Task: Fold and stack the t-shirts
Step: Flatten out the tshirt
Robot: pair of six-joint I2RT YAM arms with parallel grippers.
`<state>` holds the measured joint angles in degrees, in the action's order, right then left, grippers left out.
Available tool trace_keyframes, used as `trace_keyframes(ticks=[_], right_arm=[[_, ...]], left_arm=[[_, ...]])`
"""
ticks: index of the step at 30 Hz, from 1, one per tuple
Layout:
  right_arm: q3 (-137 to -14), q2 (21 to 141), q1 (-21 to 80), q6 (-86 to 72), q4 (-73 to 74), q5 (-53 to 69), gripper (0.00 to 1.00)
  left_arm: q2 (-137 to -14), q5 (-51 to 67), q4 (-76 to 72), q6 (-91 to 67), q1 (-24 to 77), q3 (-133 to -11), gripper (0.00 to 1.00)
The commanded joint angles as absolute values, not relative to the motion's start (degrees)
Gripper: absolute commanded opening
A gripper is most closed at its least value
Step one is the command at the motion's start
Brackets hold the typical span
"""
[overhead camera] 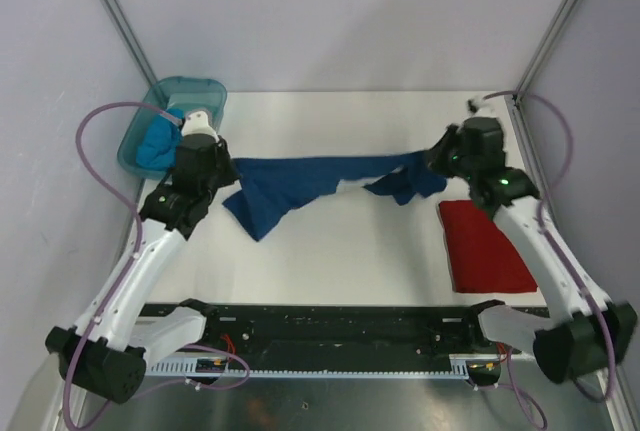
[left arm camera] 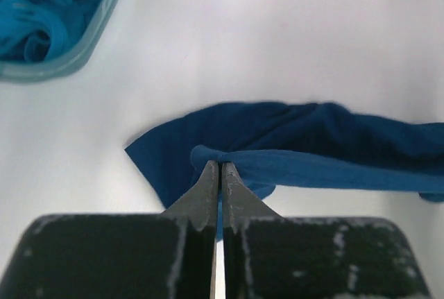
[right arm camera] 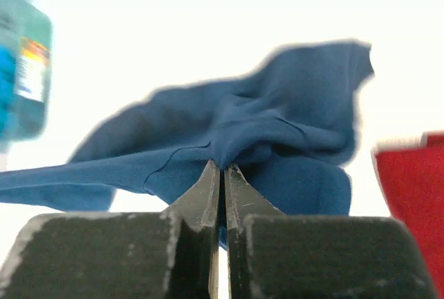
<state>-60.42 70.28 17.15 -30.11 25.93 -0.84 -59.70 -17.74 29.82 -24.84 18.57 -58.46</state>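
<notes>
T-shirt (overhead camera: 300,183) in left gripper (left arm camera: 220,167), right gripper (right arm camera: 223,168)

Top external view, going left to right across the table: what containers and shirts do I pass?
Translucent teal plastic tub holding a bright turquoise t-shirt → stretched-out navy blue t-shirt → flat red t-shirt.

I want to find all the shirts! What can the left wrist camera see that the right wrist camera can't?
Only the left wrist view: the left gripper. Only the right wrist view: the right gripper, and the edge of the red t-shirt. Both: the navy t-shirt, pinched by each view's own shut gripper, plus the tub and the turquoise t-shirt bunched inside, blurry in the right one.
</notes>
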Motion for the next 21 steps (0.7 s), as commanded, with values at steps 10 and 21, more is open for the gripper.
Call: trace_keyframes(ticks=[10, 21], right_arm=[[-81.41, 50.35, 15.30, -28.43, 38.33, -8.33, 0.00], [-84.58, 67.24, 12.78, -26.92, 20.53, -8.63, 0.00]], left_arm=[[-42.06, -14.34, 28.14, -22.58, 18.21, -69.01, 0.00], [-64.28, -22.73, 19.50, -24.40, 17.36, -83.28, 0.00]])
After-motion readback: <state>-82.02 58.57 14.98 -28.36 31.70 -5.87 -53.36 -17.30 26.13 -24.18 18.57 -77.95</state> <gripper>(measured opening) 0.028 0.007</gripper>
